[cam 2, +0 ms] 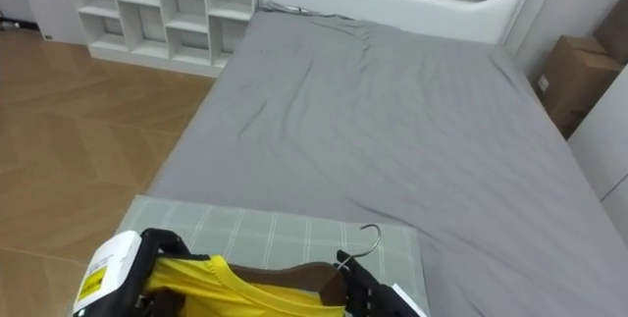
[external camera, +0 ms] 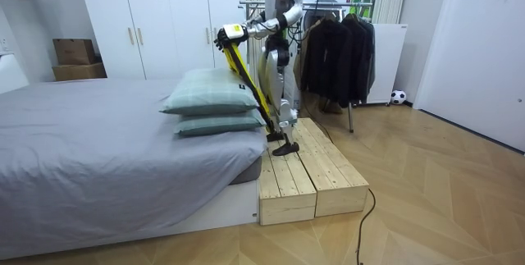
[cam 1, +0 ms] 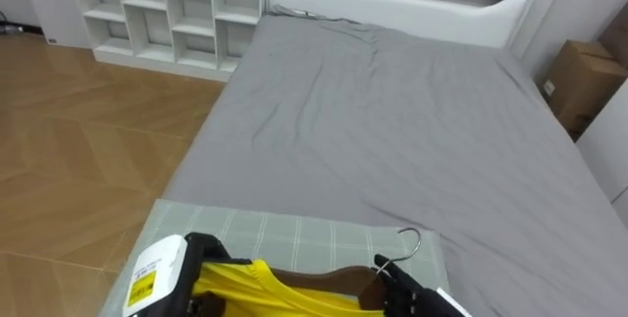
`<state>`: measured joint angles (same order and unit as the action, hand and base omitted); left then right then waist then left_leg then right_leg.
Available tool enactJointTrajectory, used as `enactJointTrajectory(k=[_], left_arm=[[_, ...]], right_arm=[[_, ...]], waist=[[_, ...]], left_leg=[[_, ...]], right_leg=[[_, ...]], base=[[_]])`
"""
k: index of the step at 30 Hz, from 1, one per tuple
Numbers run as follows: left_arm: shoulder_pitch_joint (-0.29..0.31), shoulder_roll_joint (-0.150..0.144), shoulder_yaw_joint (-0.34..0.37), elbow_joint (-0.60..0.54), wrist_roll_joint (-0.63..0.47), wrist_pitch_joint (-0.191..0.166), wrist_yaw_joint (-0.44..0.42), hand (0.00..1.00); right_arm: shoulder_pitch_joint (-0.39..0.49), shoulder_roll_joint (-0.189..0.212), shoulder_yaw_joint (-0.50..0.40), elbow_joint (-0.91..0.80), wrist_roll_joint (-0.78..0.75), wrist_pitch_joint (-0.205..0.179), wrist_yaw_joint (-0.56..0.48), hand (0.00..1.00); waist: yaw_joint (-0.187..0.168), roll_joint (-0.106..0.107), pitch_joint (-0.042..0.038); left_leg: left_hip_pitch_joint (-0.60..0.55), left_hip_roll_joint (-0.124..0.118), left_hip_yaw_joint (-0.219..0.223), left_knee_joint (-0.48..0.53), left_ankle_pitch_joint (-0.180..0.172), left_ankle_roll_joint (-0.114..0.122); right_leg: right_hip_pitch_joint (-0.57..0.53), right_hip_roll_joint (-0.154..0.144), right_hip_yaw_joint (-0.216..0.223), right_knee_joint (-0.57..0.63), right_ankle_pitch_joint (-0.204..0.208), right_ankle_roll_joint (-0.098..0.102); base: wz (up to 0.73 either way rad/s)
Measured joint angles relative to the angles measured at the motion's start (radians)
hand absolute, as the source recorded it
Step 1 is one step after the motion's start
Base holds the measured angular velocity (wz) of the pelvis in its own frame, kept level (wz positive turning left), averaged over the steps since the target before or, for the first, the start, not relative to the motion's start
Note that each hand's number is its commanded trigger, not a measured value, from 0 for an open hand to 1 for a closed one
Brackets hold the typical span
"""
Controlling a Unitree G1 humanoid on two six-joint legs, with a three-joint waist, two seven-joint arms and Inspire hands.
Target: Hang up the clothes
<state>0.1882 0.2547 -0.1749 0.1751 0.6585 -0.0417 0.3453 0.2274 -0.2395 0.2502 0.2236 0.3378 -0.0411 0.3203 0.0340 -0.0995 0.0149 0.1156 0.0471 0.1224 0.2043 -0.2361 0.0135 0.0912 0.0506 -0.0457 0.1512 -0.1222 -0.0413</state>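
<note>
A yellow garment (cam 1: 257,288) lies over a brown wooden hanger (cam 1: 329,280) with a metal hook (cam 1: 410,241), held above the pillows at the bottom of the eye views. My left hand (cam 1: 193,256) has its dark fingers curled round the garment's left end. My right hand (cam 1: 404,292) is open at the hanger just below the hook. In the room view the yellow garment (external camera: 250,84) hangs down from my raised left hand in a long strip beside the bed.
Two green checked pillows (external camera: 209,93) are stacked on the grey bed (cam 1: 392,131) right before me. I stand on a wooden platform (external camera: 312,175). A clothes rack (external camera: 328,43) with dark clothes is behind me. White shelves (cam 1: 167,13) and a cardboard box (cam 1: 579,77) flank the bed's far end.
</note>
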Motion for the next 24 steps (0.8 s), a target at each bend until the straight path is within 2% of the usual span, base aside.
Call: enactJointTrajectory(k=[6, 11, 16, 24], left_arm=[[0.000, 0.001, 0.007, -0.001, 0.000, 0.000, 0.000, 1.00], [0.000, -0.012, 0.008, -0.031, -0.001, -0.007, 0.014, 1.00], [0.000, -0.029, 0.010, -0.038, 0.000, -0.012, 0.039, 1.00], [0.000, -0.032, 0.005, -0.038, 0.000, 0.000, 0.036, 1.00]], right_arm=[[-0.006, -0.001, 0.004, 0.024, -0.196, 0.001, 0.020, 0.00], [-0.006, -0.001, 0.004, 0.025, -0.345, 0.015, 0.025, 0.00], [-0.018, 0.000, 0.004, 0.025, -0.399, 0.034, 0.037, 0.00], [-0.059, 0.007, 0.031, 0.046, -0.499, 0.082, 0.041, 0.00]], waist=[[0.007, -0.001, -0.0010], [0.024, -0.003, -0.0031], [0.033, -0.006, -0.0063], [0.037, -0.015, -0.0086]], left_leg=[[0.001, -0.002, -0.006, 0.000, -0.002, -0.001], [-0.001, -0.005, -0.014, 0.002, -0.002, -0.001], [-0.001, -0.006, -0.019, 0.011, -0.002, 0.000], [-0.010, -0.007, -0.026, 0.024, -0.005, 0.001]], right_leg=[[0.004, 0.000, -0.001, 0.000, 0.000, 0.000], [0.005, -0.001, -0.006, 0.001, 0.001, -0.001], [0.011, -0.004, -0.012, 0.000, 0.001, -0.001], [0.012, -0.006, -0.013, 0.000, 0.001, -0.001]], base=[[0.03], [0.02], [0.03], [0.02]])
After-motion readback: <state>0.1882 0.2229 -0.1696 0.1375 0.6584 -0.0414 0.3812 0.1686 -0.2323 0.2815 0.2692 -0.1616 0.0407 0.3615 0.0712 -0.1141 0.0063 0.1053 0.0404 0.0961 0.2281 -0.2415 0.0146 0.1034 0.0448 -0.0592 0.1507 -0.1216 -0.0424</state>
